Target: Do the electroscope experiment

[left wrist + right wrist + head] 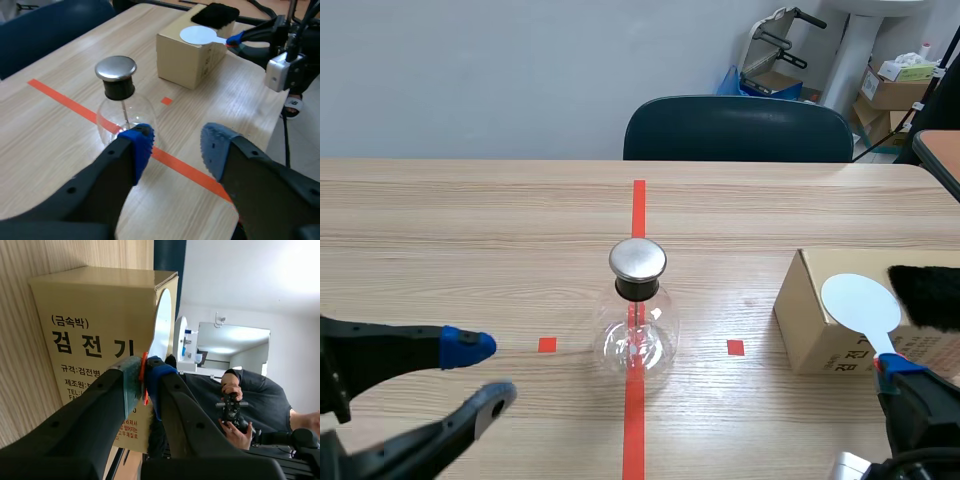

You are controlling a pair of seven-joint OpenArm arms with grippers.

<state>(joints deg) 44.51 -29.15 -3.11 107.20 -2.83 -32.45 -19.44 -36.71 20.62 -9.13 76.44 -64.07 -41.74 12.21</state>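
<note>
The electroscope flask (638, 322) is standing upright at the middle of the table (470, 230), sitting right on the long orange-red tape line (638, 205), with its rounded metal cap (638, 260) topping a dark neck above the clear glass bulb. The left claw (485, 371) is hanging to the flask's left, not touching it. Its blue-padded fingers (141, 145) are partly open with nothing between them, and the flask (122, 107) is showing just ahead of them. Over on the right, a cardboard box (820, 325) is lying on the table, well apart from the flask. A white disc paddle (860, 300) is held in the right claw beside a black fur pad (930, 295). The right claw (900, 372) is reaching in at the box's near edge, and in its own wrist view its fingers (125, 380) are pressing together on the paddle's thin white handle (145, 375), with the white disc (161, 325) held up near the box (90, 305). A dark chair (738, 128) is standing behind the table's far edge.
</note>
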